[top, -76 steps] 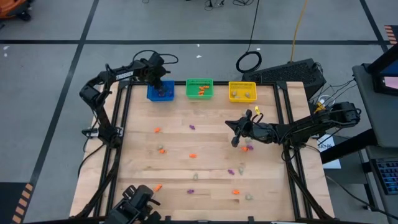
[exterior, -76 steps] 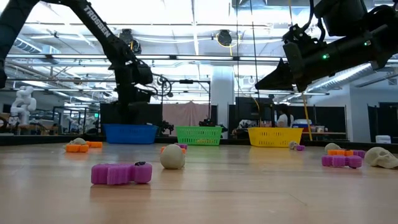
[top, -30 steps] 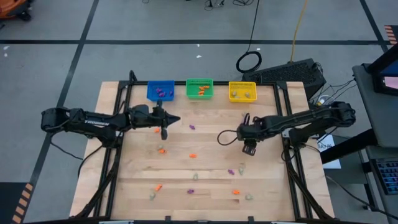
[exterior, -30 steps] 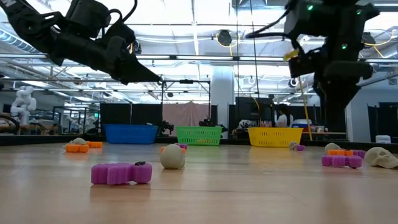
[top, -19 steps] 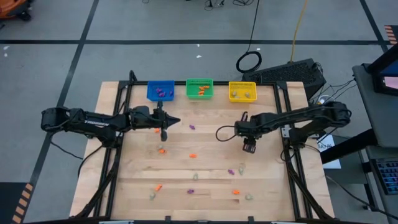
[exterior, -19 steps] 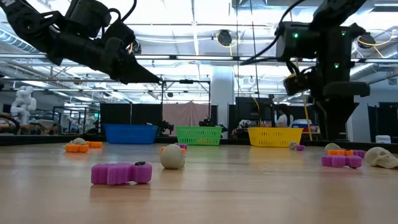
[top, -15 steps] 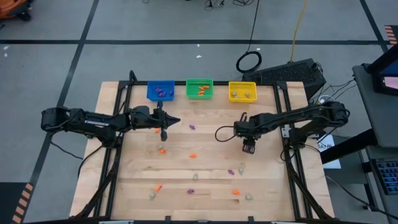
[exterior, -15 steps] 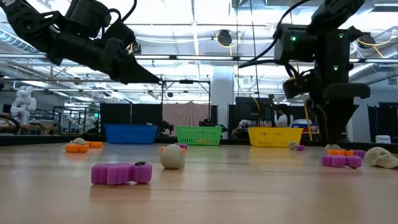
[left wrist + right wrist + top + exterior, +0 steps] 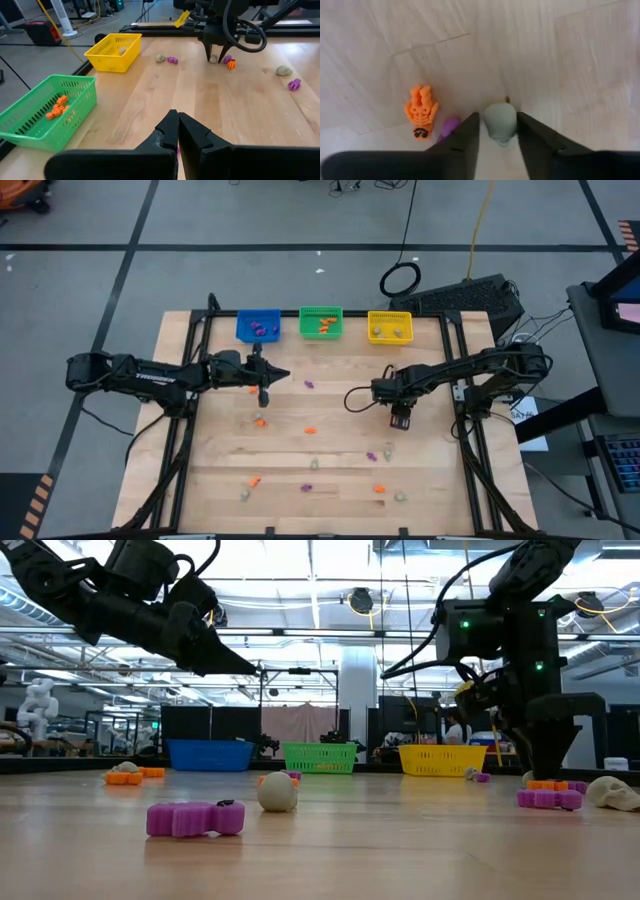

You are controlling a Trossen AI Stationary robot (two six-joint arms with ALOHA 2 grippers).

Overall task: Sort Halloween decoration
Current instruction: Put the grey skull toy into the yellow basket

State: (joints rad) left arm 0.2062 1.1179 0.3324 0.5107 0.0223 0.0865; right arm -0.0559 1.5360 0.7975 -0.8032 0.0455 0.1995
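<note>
Small purple, orange and pale beige-grey trinkets lie scattered on the wooden table (image 9: 330, 405). My right gripper (image 9: 400, 420) points straight down just above the table. It is open, with one finger on each side of a pale beige-grey trinket (image 9: 500, 122). An orange trinket (image 9: 422, 111) and a purple one (image 9: 451, 125) lie right beside it. The left wrist view also shows this gripper (image 9: 217, 52) over that trinket (image 9: 213, 59). My left gripper (image 9: 177, 125) is shut and empty. It hovers level over the table's left half (image 9: 280, 373), well above it. My right gripper comes at the pale trinket's two sides (image 9: 490, 120) from above, its fingers (image 9: 470, 131) pointing down, one on each side. I cannot tell whether they touch it. The trinket lies on the table.
A blue bin (image 9: 258, 326), a green bin (image 9: 321, 322) and a yellow bin (image 9: 389, 327) stand in a row at the far edge, each with a few trinkets in it. More trinkets lie toward the near edge, among them a purple one (image 9: 195, 818) and a pale one (image 9: 278, 792).
My right gripper has come down toward the table, settling over the pale trinket beside the orange and purple ones. Its wrist has shifted toward the table's right.
</note>
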